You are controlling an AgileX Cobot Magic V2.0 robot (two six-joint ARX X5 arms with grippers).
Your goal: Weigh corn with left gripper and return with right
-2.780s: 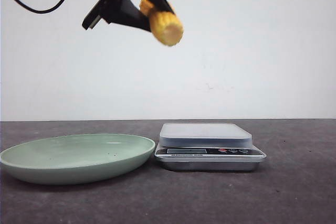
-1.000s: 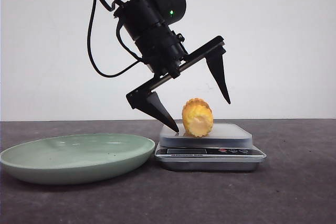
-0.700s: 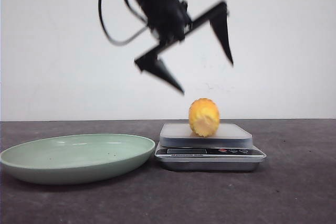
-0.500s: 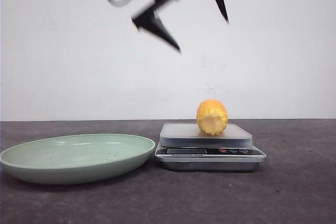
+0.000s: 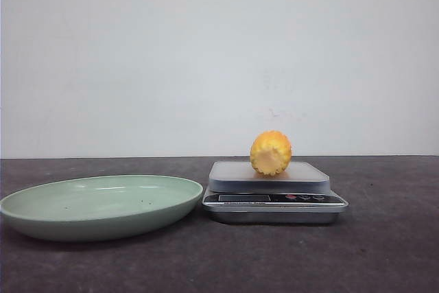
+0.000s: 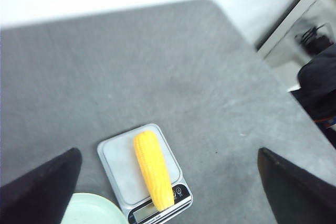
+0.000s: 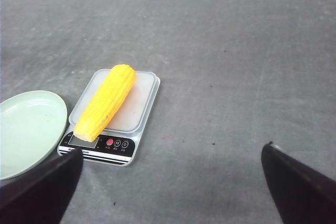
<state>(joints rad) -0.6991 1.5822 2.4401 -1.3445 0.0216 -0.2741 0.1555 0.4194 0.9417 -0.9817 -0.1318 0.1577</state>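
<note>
Corn (image 5: 271, 153): one cob, lying lengthwise on the scale (image 5: 274, 191), its near end overhanging the display edge in both wrist views; released, no tool touching it. Half a second ago it sat slightly further toward the scale's right edge, so it has rolled a little and may not be settled. Left gripper (image 6: 168, 182): gone from the front view, where it was lifting away a moment ago; now high above the table, jaws spread wide, holding nothing. Right gripper (image 7: 170, 182): also spread wide and empty, well clear of the scale. Green plate (image 5: 41, 204): just beside the scale's left edge. Status, as judged: weighing placement done; return by the right arm outstanding.
</note>
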